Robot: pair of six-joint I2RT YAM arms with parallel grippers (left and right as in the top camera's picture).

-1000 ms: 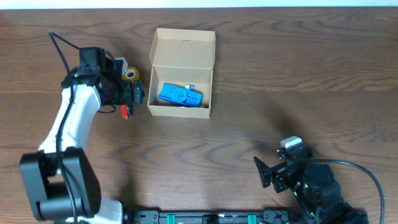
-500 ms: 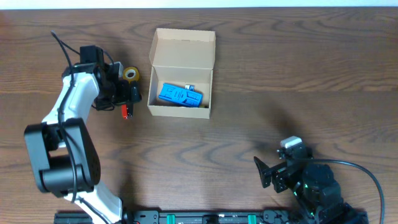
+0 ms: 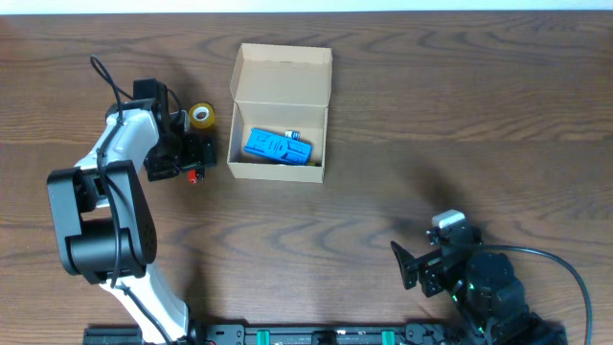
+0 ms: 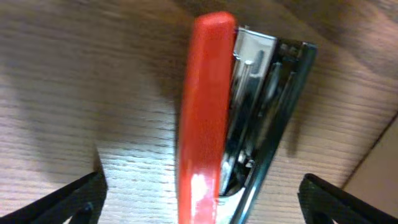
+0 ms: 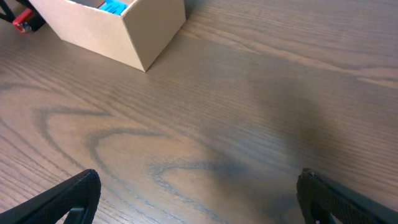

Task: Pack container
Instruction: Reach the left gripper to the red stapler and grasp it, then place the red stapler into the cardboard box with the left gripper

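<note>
Items are already in the container point(image 3: 279, 120): a small white-and-blue one and, in front of it, a blue item point(image 3: 278, 146) lying flat on the floor of the box. The container sits at upper centre of the table point(image 3: 460, 115), flap lid point(image 3: 283, 56) hinged back on the far side, top open.

Left gripper point(image 3: 194, 155) hangs just left of the container's near-left corner, directly over a red stapler point(image 4: 214, 118). In the left wrist view the stapler fills the frame, lying on its side, red top to the left, chrome and black body to the right. The two fingers point(image 4: 68, 198) show only at the bottom corners, spread wide, one on each side of the stapler and apart from it. Jaws agape, nothing held.

A yellow tape roll point(image 3: 201, 116) lies just beyond the left gripper, near the container's left wall, apart from the stapler.

Right gripper point(image 3: 410, 266) is parked at the near right, well apart from the container. Its wrist view shows both fingers wide apart over bare wood, holding nothing.

Step in hand, as I read it: approach to pick the stapler, grasp not yet made.

Next move calls for:
- closing across the stapler's narrow width, not its length;
- lifting clear of the container's left wall, then carrying right to set it beside the blue item.

Risk: the red top looks glossy, so a shallow pinch could slip.
</note>
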